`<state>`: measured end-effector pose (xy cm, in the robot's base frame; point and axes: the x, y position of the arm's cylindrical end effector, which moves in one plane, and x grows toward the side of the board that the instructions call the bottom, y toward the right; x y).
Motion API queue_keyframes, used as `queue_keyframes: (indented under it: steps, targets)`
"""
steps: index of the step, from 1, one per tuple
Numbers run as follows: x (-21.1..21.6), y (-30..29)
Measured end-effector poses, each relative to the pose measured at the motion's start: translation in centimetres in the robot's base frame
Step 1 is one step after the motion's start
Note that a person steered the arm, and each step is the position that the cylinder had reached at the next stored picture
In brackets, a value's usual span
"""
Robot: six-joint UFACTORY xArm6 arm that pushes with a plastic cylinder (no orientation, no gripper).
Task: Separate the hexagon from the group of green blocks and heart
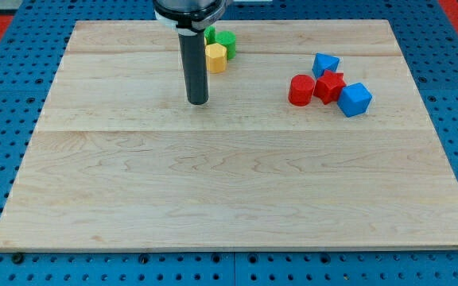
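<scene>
A yellow hexagon block (215,58) sits near the view's top, left of centre, touching a green round block (227,41) just above it on the right. Another green block (210,35) shows partly behind the rod, its shape unclear. No heart is visible; the rod may hide it. My tip (198,102) rests on the wooden board, below and slightly left of the yellow hexagon, apart from it.
At the view's right is a cluster: a red cylinder (300,90), a red star (329,86), a blue block (325,64) above them and a blue cube (355,99) at the right. The wooden board (229,191) lies on a blue pegboard.
</scene>
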<state>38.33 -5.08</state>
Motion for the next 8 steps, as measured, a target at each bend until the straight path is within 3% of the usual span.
queue_keyframes:
  steps: [3,4,6,8]
  targets:
    - [-0.6,2.0]
    - [-6.1,9.7]
    - [-11.3,6.0]
    - [-11.4,4.1]
